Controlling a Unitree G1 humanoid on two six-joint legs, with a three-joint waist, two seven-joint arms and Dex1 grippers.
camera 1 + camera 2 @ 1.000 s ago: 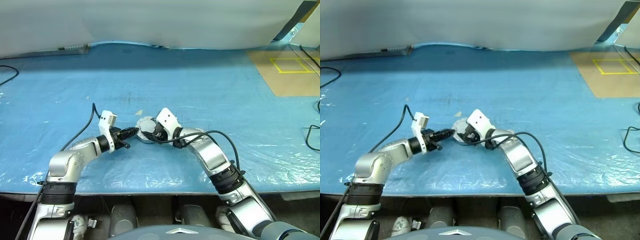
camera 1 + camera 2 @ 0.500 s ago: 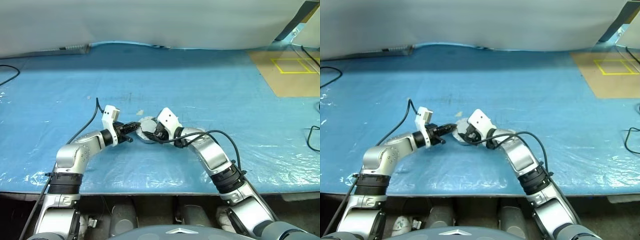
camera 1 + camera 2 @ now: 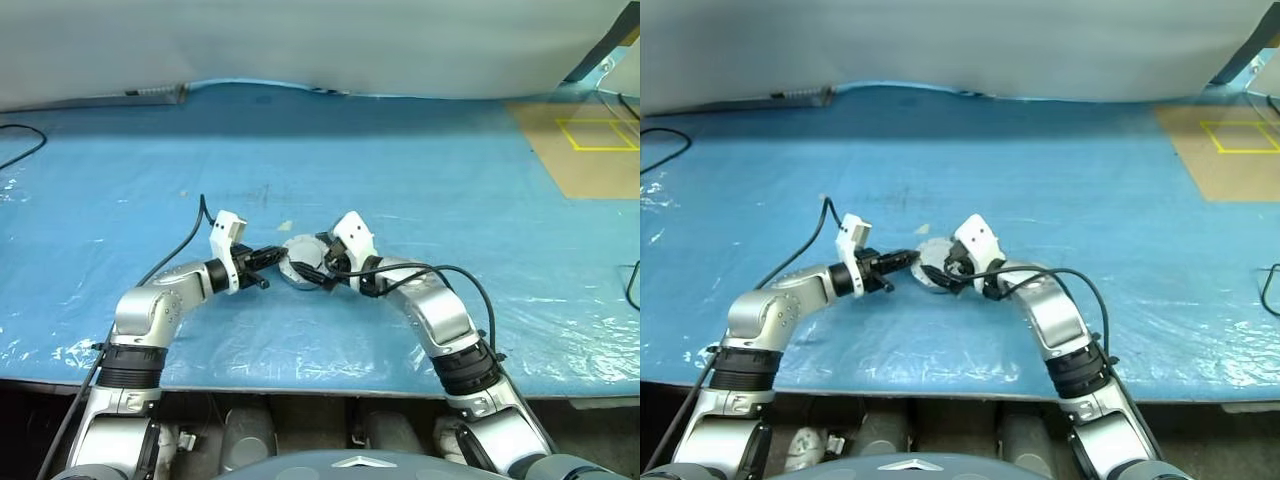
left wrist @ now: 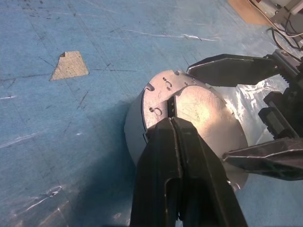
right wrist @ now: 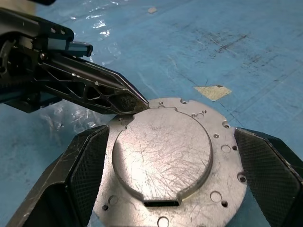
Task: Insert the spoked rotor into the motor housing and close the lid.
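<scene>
The motor housing (image 4: 135, 126) sits on the blue table with the lid (image 5: 163, 153) lying on it, smooth light-grey face up. In the eye views they show together as a small grey disc (image 3: 300, 268) between my two hands. My left gripper (image 4: 171, 124) is shut, and its tip (image 5: 135, 101) touches the lid's raised edge. My right gripper (image 5: 171, 134) is open. Its fingers (image 5: 83, 172) straddle the lid, one on each side, a little apart from the rim. The spoked rotor is hidden.
A tan scrap of tape (image 4: 70, 65) sticks to the blue sheet just beyond the housing. A brown board with a yellow square (image 3: 590, 150) lies at the far right. Black cables lie at the table's left edge (image 3: 20, 135) and right edge (image 3: 632, 285).
My right gripper's jaws have spread wider, away from the lid's sides, and that hand has shifted slightly right. The left gripper stays shut at the lid's edge.
</scene>
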